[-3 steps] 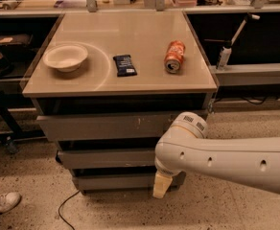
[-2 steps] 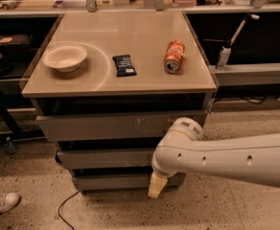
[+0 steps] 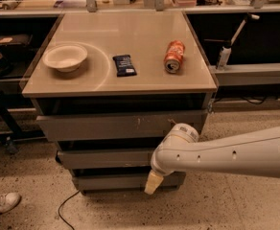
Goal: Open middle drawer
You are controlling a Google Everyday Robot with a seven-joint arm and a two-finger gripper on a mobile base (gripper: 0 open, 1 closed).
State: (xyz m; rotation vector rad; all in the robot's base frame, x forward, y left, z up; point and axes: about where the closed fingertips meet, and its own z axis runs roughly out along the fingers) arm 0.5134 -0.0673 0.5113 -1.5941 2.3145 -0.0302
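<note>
The middle drawer [image 3: 104, 158] is the plain grey handleless front between the larger scuffed top front [image 3: 116, 125] and the narrow bottom front [image 3: 113, 181]. It looks closed. My gripper [image 3: 152, 183] hangs from the white arm [image 3: 226, 152] that reaches in from the right. Its cream tip sits in front of the bottom drawer's right part, just below the middle drawer's front.
On the cabinet top [image 3: 130, 75] lie a white bowl [image 3: 65, 57], a dark snack packet [image 3: 124, 65] and an orange can [image 3: 174, 56] on its side. Shelving stands behind. A shoe [image 3: 1, 202] and a black cable [image 3: 65, 207] are on the floor at left.
The arm and gripper have shifted a little to the left along the drawer fronts. The drawers have not moved.
</note>
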